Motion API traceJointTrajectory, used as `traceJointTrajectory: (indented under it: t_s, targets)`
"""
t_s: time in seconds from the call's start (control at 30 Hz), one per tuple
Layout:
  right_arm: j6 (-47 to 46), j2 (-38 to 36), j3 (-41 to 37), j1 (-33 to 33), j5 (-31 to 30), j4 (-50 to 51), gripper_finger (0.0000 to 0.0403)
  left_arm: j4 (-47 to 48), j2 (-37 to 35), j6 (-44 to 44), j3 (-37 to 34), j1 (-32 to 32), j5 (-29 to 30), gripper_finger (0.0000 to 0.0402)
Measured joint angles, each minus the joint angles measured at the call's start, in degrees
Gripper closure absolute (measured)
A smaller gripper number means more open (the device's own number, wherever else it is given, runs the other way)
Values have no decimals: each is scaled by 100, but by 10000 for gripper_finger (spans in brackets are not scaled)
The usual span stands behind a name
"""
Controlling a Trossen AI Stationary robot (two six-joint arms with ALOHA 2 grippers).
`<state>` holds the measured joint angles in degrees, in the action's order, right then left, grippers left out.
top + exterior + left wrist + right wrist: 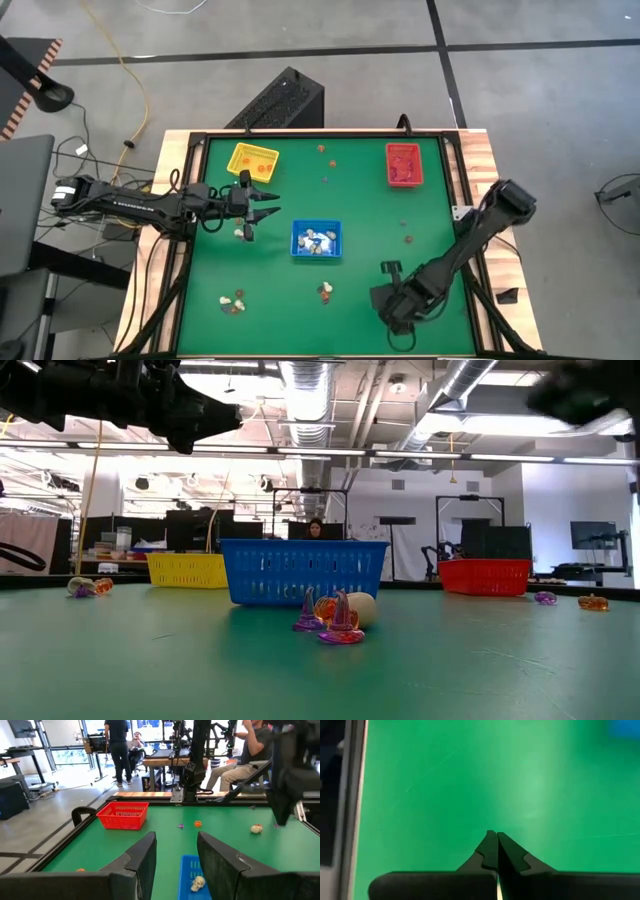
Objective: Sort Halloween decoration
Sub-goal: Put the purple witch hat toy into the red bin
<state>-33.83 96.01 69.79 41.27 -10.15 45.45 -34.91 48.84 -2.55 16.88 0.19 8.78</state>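
Nearest the low camera, a cluster of small purple, orange and cream plastic trinkets (335,618) lies on the green worktop (420,215). The left gripper (262,200), fingers parted and empty, hovers at ten o'clock from the blue plastic tray (316,239). The right gripper (392,268), fingers pressed together and holding nothing, is moving at five o'clock. Sorting appears mid-course; the next move calls for fetching another trinket.

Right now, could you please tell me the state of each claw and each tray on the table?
Left claw: open, empty, raised between yellow and blue trays.
Right claw: shut, empty, low over bare felt.
Blue tray: upright, holds several trinkets.
Yellow tray: upright, holds a few orange trinkets.
Red tray: upright, contents unclear.
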Motion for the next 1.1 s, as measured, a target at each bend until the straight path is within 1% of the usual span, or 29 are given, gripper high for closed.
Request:
traceJointTrajectory:
  t_s: [0.17,0.27,0.33,0.5,0.63,0.77,0.87,0.93,1.0,1.1]
  targets:
    - [499,-809,8,-326,-1074,529,383,82,1,-45,0,0,3,269]
    - [784,-1241,12,-753,-1643,953,383,133,2,-85,0,1,9,269]
    - [1012,-1480,-30,-1126,-1838,1234,383,131,0,-85,0,0,9,269]
    - [1883,-1964,-344,-2398,-1852,1585,383,131,0,-83,0,0,21,269]
    - [2527,-2289,-664,-3654,-1859,1528,383,129,1,-82,0,1,22,269]
    - [2996,-2500,-1046,-4969,-1810,1211,383,126,1,-85,0,0,20,269]
    - [3478,-2517,-1393,-5851,-1237,657,383,126,1,-88,-1,0,20,269]
    - [3589,-2447,-1614,-6345,-952,344,381,126,1,-120,-1,1,20,269]
    - [3585,-2340,-1788,-6755,-917,120,373,126,0,-106,0,0,20,269]
    - [3585,-2173,-1841,-7202,-929,33,347,125,0,-92,0,0,20,269]
